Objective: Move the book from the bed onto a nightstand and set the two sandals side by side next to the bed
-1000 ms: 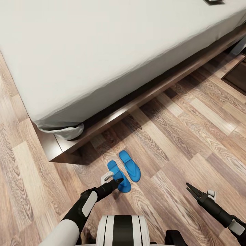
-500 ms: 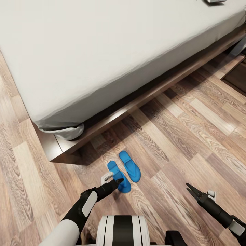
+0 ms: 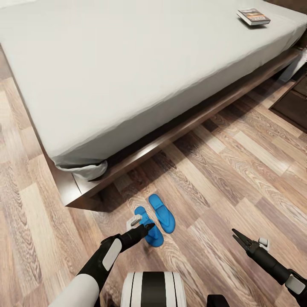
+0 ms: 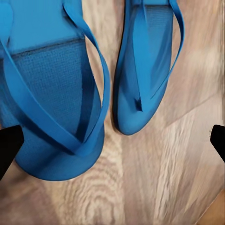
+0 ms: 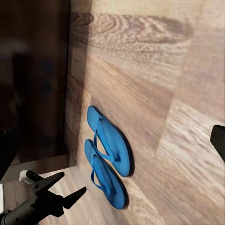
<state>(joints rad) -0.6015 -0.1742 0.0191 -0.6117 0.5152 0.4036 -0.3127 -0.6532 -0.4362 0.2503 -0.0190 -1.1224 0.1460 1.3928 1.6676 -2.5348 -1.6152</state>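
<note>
Two bright blue sandals (image 3: pixel 162 212) (image 3: pixel 149 228) lie side by side on the plank floor, just off the corner of the bed (image 3: pixel 128 76). My left gripper (image 3: pixel 148 227) hangs open right above the nearer sandal (image 4: pixel 47 108), its fingertips (image 4: pixel 9 150) spread wide with nothing between them. The second sandal (image 4: pixel 143 70) lies close beside the first one. Off to the right, above bare floor, my right gripper (image 3: pixel 235 235) is open and empty. From its wrist view both sandals (image 5: pixel 110 147) and the left gripper (image 5: pixel 74 183) are visible. The book (image 3: pixel 253 17) lies on the mattress at the far right.
The bed's dark wooden frame (image 3: pixel 81 187) juts out past the mattress close to the sandals. A dark-brown nightstand (image 3: pixel 294 106) shows at the right edge. Wood floor (image 3: pixel 238 170) stretches between the bed and the nightstand.
The head view has tilted up, so more of the mattress and the whole book now show. Neither the arms nor the sandals have moved.
</note>
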